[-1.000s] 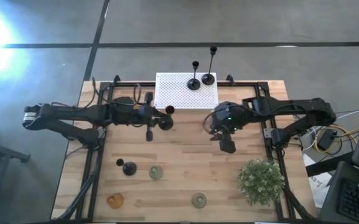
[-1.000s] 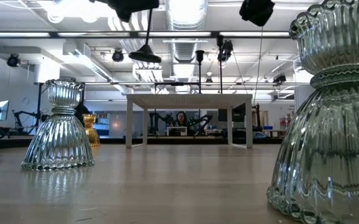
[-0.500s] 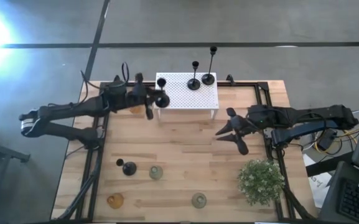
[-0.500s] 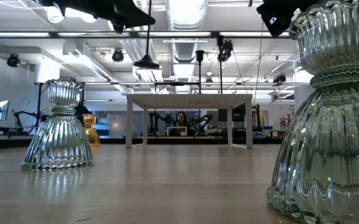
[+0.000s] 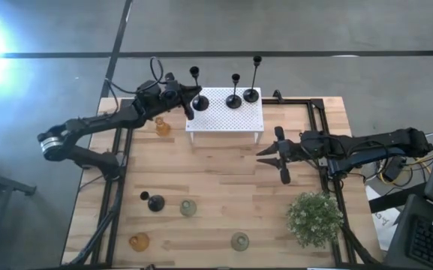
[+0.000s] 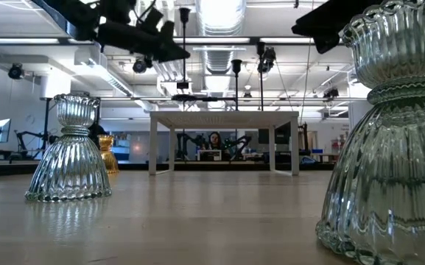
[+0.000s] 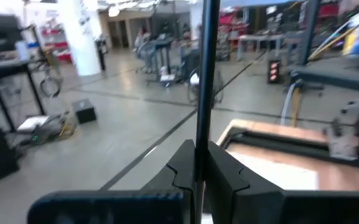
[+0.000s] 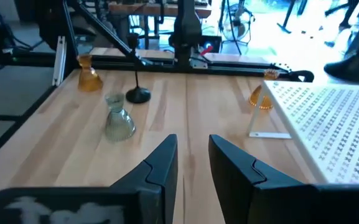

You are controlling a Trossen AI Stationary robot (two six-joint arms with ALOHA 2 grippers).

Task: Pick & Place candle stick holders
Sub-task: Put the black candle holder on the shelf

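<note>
The wooden table [image 5: 224, 195] stood on grey floor, with a white perforated rack [image 5: 227, 112] at its far edge. The left gripper [image 5: 188, 101] hung over the rack's far-left corner, clenched on the thin stem of a black candle stick holder [image 5: 198, 96], whose round base sat at or just above the rack top; which one could not be told. Beyond that gripper along the rack stood 2 more black holders [image 5: 242, 88]. Just beside it, off the rack, sat an amber holder [image 5: 161, 127]. The right gripper [image 5: 276, 156] hovered over bare wood, well apart from the rack, its fingers [image 8: 160, 168] parted with nothing between them. Nearer the front edge stood a 4th black holder [image 5: 154, 202], 2 pale green holders [image 5: 189, 208] and a 2nd amber one [image 5: 139, 242].

The likely risk was release: a tall stem let go while tilted or too near the rack's edge could topple off.
</note>
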